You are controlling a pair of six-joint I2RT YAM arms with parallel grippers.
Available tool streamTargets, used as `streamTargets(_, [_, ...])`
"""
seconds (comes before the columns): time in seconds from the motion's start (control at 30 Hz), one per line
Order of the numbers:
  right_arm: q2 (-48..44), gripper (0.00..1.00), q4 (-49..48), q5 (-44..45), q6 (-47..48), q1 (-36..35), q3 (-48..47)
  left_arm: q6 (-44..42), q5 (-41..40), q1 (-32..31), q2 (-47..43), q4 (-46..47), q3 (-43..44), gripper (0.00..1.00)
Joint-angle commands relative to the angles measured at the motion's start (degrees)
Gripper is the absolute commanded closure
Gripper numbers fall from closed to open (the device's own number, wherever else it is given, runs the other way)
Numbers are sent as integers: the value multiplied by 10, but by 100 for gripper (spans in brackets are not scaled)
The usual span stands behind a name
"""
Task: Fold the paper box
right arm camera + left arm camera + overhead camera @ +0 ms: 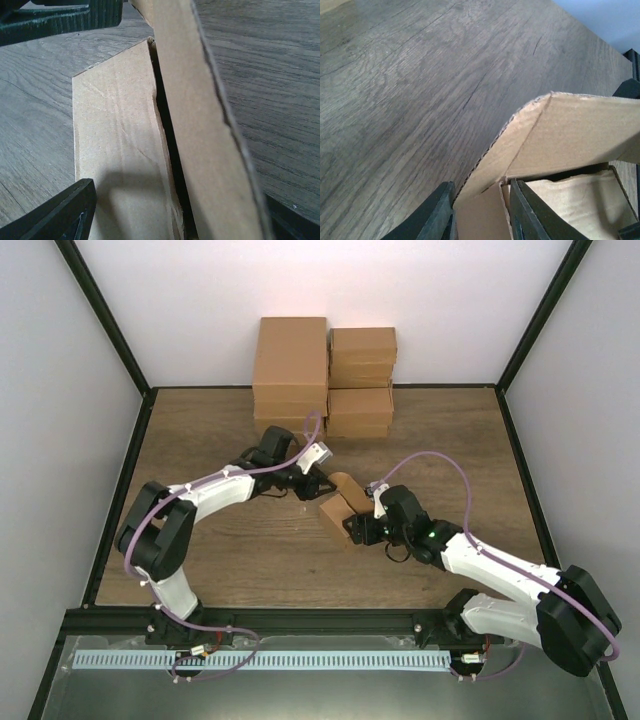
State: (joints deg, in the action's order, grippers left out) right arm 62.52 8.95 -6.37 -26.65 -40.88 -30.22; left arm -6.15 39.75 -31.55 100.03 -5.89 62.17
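Note:
The brown paper box [338, 504] lies partly folded on the wooden table [220, 560] between both grippers. My left gripper [311, 483] reaches it from the far left. In the left wrist view, this gripper [480, 212] is narrowly closed over a box corner [485, 210]: one finger outside the raised lid flap [570, 130], the other inside the box. My right gripper [356, 530] is at the box's near end. In the right wrist view, this gripper [185, 215] stands wide open, straddling an upright flap [200, 125] and a flat panel [115, 150].
Two stacks of finished brown boxes stand at the back, a taller stack [291, 365] and a stack of smaller ones [361, 380]. Black frame posts and white walls bound the table on the left, right and back.

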Motion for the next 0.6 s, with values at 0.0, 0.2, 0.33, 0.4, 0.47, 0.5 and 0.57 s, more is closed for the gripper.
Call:
streamTargets(0.0, [0,25,8,9,1,7,-25,6,-23,-16,-33,30,-15,65])
streamTargets(0.2, [3,26,8,4,3,8,-26,3,-27,-29,-38,19,-4,52])
streamTargets(0.33, [3,26,9,1,2,7,-26,6,-56,-30,-34,20,3,26])
streamTargets(0.4, [4,26,10,0,3,7,-28,10,-72,-29,-25,15,14,12])
streamTargets(0.47, [4,26,11,0,3,7,-28,7,-81,-28,-15,10,26,7])
streamTargets(0.5, [3,26,10,0,3,7,-29,4,-82,-28,-12,7,32,6])
streamTargets(0.57, [3,26,12,-1,4,7,-28,-11,-76,-27,-6,2,42,5])
